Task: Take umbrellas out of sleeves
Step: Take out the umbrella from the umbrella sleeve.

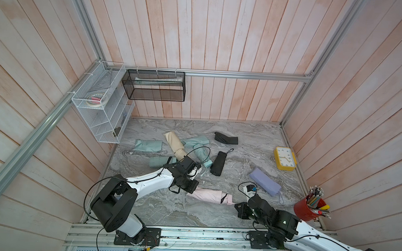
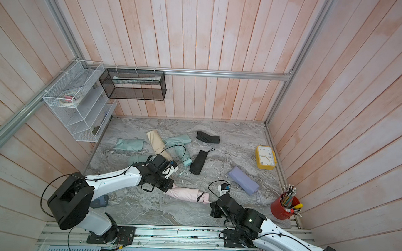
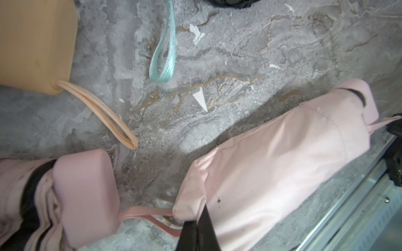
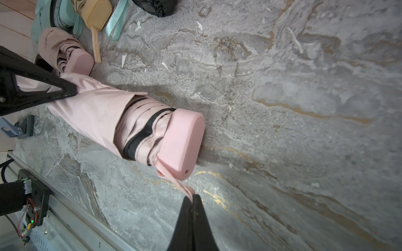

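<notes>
A pink umbrella [image 4: 182, 141] lies near the table's front, its handle and pleats sticking out of a pink sleeve [image 4: 93, 108]; both top views show it [image 1: 211, 195] [image 2: 187, 193]. My left gripper [image 3: 196, 220] is shut on the sleeve's [image 3: 272, 156] closed end. My right gripper [image 4: 192, 196] is shut on the umbrella's pink wrist cord [image 4: 174, 180], just off the handle. A second pink umbrella [image 3: 84, 191] lies bare next to the left gripper. Further back lie a cream umbrella [image 1: 174, 143], a mint umbrella [image 1: 201, 154], a black umbrella [image 1: 218, 163] and a lavender sleeved one [image 1: 264, 181].
A flat mint sleeve [image 1: 147, 145] and a black sleeve [image 1: 226, 138] lie toward the back. A yellow clock [image 1: 284, 158] and a red pencil cup [image 1: 309, 208] stand by the right wall. Wire racks [image 1: 101, 106] hang at the back left. A metal rail [image 1: 189, 234] runs along the front.
</notes>
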`<state>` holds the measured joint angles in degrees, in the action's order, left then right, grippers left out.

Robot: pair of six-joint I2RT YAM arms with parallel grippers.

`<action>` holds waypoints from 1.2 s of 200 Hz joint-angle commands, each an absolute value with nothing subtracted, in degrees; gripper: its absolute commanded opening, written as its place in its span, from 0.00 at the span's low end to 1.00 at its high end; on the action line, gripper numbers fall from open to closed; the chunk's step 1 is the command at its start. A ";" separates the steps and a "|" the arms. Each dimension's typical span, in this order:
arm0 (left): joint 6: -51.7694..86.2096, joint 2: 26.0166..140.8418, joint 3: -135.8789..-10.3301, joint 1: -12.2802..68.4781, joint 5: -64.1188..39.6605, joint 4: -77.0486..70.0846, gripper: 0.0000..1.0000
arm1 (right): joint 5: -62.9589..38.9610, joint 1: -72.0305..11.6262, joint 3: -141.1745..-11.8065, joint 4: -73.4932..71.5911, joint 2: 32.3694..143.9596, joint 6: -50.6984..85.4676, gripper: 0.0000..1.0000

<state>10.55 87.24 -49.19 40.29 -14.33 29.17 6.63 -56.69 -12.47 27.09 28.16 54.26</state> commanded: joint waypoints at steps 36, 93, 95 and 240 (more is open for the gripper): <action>10.74 84.39 -49.40 38.06 -9.44 31.89 0.00 | 10.80 -56.51 -13.63 32.96 27.18 55.46 0.00; 11.33 82.27 -49.09 36.69 -9.05 32.17 0.00 | 11.07 -56.53 -13.62 32.96 27.16 55.64 0.00; 11.34 82.22 -49.08 36.66 -9.05 32.17 0.00 | 11.01 -56.50 -13.62 32.96 27.16 55.63 0.00; 11.57 79.67 -48.43 35.68 -8.26 32.78 0.00 | 11.05 -56.50 -13.38 33.22 26.90 55.90 0.00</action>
